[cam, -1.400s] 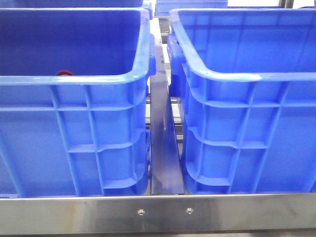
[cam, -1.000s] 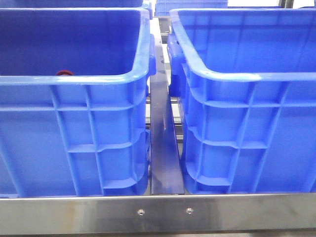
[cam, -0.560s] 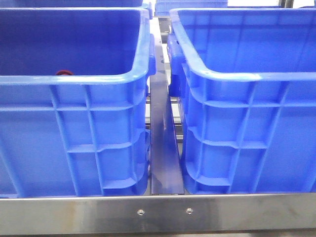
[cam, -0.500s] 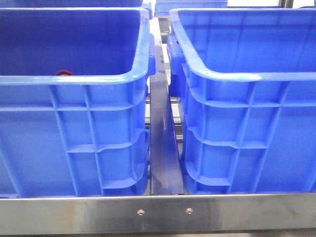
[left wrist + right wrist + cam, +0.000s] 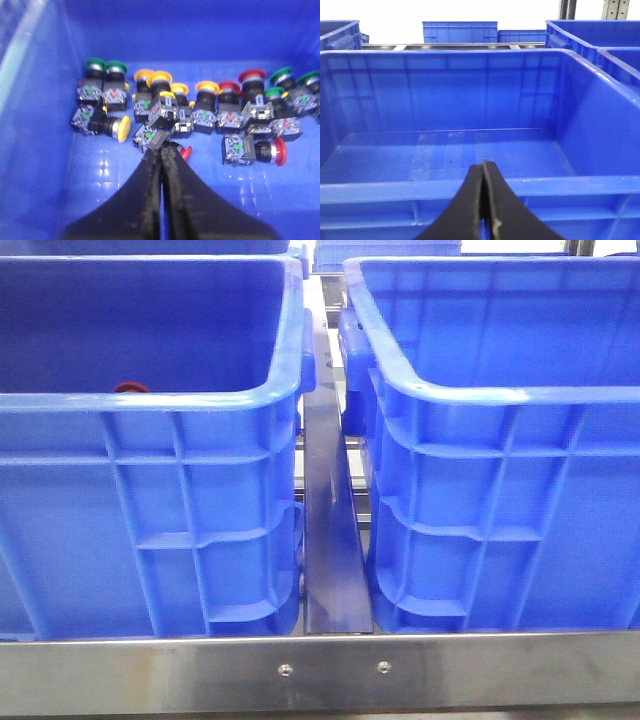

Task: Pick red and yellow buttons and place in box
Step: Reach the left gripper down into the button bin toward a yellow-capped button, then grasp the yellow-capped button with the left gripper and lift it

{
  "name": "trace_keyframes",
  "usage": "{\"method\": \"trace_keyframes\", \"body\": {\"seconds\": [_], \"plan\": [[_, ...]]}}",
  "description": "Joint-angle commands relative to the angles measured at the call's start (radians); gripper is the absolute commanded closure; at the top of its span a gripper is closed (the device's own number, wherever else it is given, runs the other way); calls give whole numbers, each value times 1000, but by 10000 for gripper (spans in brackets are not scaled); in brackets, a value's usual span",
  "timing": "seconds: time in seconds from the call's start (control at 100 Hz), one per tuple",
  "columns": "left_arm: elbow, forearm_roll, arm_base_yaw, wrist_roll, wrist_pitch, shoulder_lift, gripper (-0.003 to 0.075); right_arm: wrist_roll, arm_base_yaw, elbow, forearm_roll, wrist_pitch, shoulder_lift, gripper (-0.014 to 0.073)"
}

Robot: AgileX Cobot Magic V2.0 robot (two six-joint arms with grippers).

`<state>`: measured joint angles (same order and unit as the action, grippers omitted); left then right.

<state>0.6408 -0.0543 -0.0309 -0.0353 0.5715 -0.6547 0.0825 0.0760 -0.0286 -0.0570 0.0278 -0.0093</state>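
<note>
In the left wrist view several push buttons lie in a heap on the floor of a blue crate (image 5: 30, 125). Yellow-capped ones (image 5: 123, 129) (image 5: 159, 78) and red-capped ones (image 5: 280, 151) (image 5: 251, 76) are among them. My left gripper (image 5: 161, 146) is shut and empty, its tips just over a button's contact block (image 5: 151, 137) and a small red cap (image 5: 186, 152). My right gripper (image 5: 483, 164) is shut and empty, in front of the near rim of the empty blue box (image 5: 395, 190). In the front view neither gripper shows; a red cap (image 5: 128, 388) peeks over the left crate's rim (image 5: 200, 400).
Green-capped buttons (image 5: 94, 64) (image 5: 281, 75) lie in the same heap. In the front view the right crate (image 5: 470, 395) stands beside the left one, a dark metal bar (image 5: 335, 540) between them and a steel rail (image 5: 320, 670) in front. More blue crates (image 5: 460, 31) stand behind.
</note>
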Motion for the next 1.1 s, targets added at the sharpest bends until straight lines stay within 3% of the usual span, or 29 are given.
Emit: {"method": "trace_keyframes", "body": {"seconds": [0.0, 0.18, 0.25, 0.59, 1.09], "plan": [[95, -14, 1, 5, -30, -105, 644, -5, 2, -5, -14, 74, -21, 685], [222, -52, 1, 5, 10, -309, 208, -5, 2, -5, -14, 74, -21, 685], [270, -52, 1, 5, 38, -385, 118, -5, 2, -5, -14, 74, -21, 685], [547, -58, 1, 5, 284, -749, 115, -5, 2, -5, -14, 74, -21, 685], [671, -24, 1, 35, 307, -965, 121, -5, 2, -5, -14, 74, -21, 685]]}}
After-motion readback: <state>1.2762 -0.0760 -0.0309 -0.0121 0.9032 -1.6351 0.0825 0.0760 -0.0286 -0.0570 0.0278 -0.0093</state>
